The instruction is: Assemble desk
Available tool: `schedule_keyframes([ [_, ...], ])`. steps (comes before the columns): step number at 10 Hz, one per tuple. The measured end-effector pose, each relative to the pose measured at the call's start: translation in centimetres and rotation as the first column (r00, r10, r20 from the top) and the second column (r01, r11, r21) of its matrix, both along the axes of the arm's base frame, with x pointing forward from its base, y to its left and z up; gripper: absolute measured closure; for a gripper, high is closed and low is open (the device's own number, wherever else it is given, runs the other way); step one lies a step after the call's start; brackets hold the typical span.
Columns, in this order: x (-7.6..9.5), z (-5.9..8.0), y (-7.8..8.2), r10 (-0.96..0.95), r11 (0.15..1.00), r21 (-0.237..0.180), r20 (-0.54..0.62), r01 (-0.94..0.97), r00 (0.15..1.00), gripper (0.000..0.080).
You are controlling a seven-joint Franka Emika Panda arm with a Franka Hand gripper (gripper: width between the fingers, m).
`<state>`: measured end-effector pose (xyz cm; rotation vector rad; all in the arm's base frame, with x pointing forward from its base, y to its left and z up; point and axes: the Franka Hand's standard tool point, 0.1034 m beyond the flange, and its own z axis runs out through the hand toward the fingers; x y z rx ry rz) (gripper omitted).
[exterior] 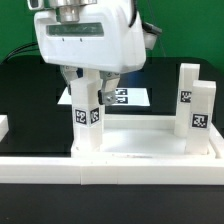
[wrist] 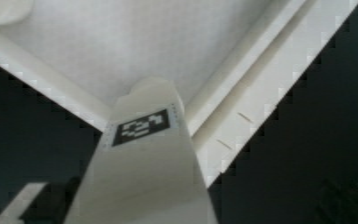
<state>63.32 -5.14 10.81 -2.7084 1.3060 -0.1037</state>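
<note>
Claw point(exterior: 88, 92) spread wide around upright tagged leg point(exterior: 88, 118) on white tabletop point(exterior: 140, 148), two legs point(exterior: 193, 98) opposite

- The white desk tabletop point(exterior: 150, 150) lies flat, butted against the table's border bar.
- Four square legs point(exterior: 88, 115) stand upright at its corners.
- One leg point(exterior: 185, 95) stands behind the exterior view's right one.

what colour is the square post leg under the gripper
White plastic square post leg, with a small black-and-white square tag; clearest in the exterior view.
</note>
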Motion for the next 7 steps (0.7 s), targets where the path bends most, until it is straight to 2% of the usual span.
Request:
schedule_keyframes([
  [4, -0.09, -0.11, -0.28, 0.318, 0.947, -0.051, 0.013, -0.317, 0.948, 0.015],
  [7, -0.06, -0.12, -0.41, 0.591, 0.802, -0.11, 0.005, -0.587, 0.807, 0.015],
])
